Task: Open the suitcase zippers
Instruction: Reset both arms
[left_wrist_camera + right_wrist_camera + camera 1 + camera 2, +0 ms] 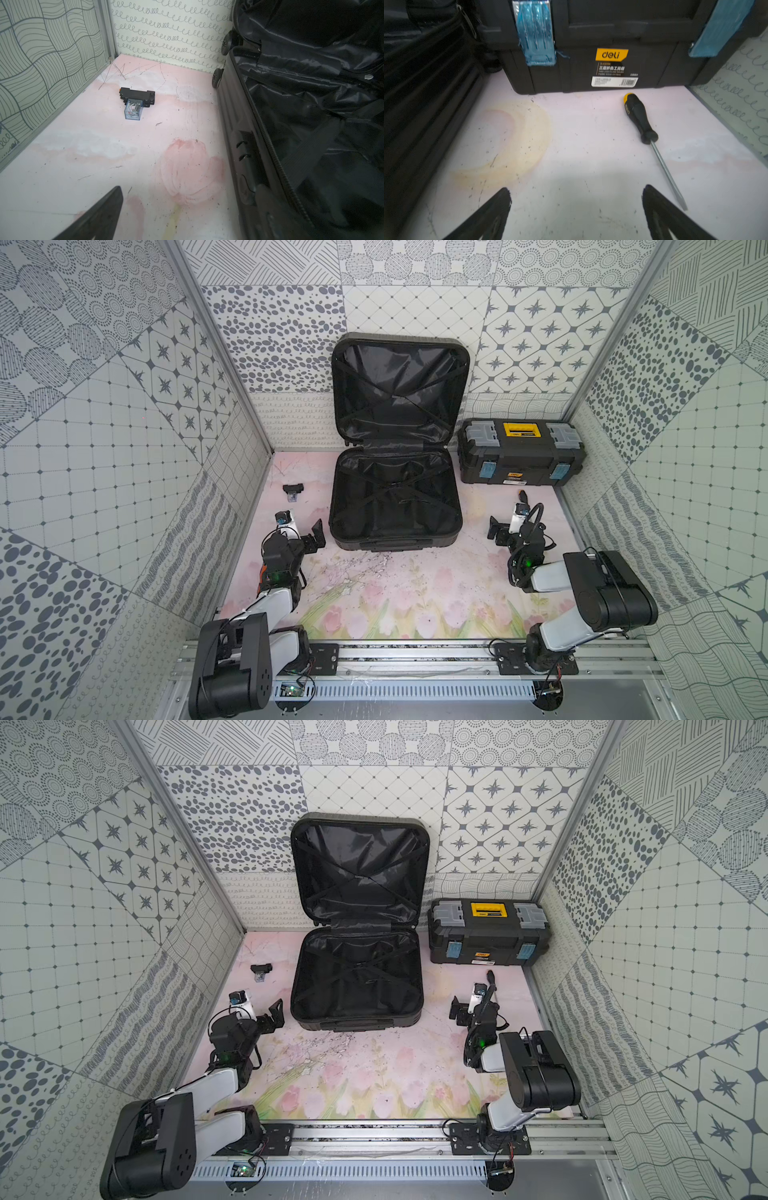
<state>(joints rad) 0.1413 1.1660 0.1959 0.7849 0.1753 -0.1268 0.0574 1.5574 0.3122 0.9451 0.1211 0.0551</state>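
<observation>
- The large black hard-shell suitcase (395, 497) lies at the rear centre of the pink floral-print table (415, 585). It is spread open, with the lower shell flat and the upper shell propped upright against the patterned back wall (286, 348).
- The zippers (278, 158) show as a thin black toothed line on the shell rim. They are judged fully run, since the shells stand apart.
- Handling, as judged: the shells are rigid and bulky, the glossy lining is soft and slippery, and the propped shell could tip. The best hold is a fine pinch on a small flat pull tab, not the tape.
- The left gripper (315, 536) is low and just beside the near left corner of the case. Its jaws are apart and empty.
- The right gripper (576, 190) is low and well clear of the case, aimed at the black toolbox with a yellow handle (521, 452). A black-and-yellow screwdriver (639, 118) lies nearby. Its jaws are wide apart and empty.
- Both arms are folded, with elbows raised over the front rail.
</observation>
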